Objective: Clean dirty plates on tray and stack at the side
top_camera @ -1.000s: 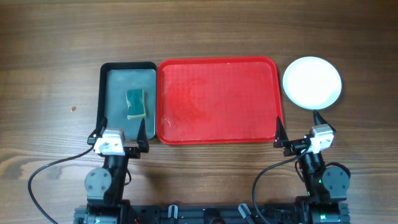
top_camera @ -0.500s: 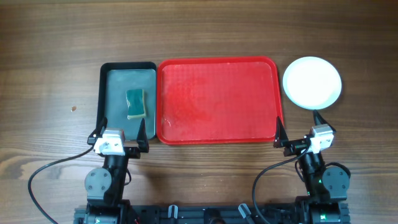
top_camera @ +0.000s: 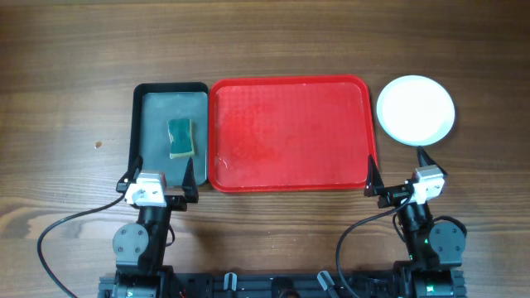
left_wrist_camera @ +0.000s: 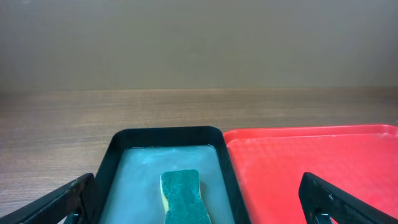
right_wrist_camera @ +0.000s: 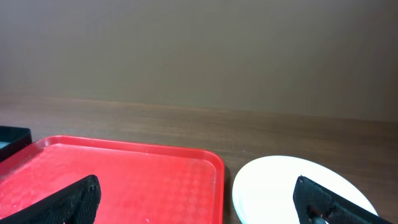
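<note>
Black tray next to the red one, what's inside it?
A green sponge with a yellow side lies in the black tray, on a pale, wet-looking floor. The floor under the sponge is covered.

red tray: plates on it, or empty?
Empty. The large red rectangular plastic tray shows only bare surface overhead; the round white plate sits on the wooden table right of it.

No legible txt, labels or nos. anywhere.

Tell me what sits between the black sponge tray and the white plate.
The red tray lies between them; the overhead view shows it.
</note>
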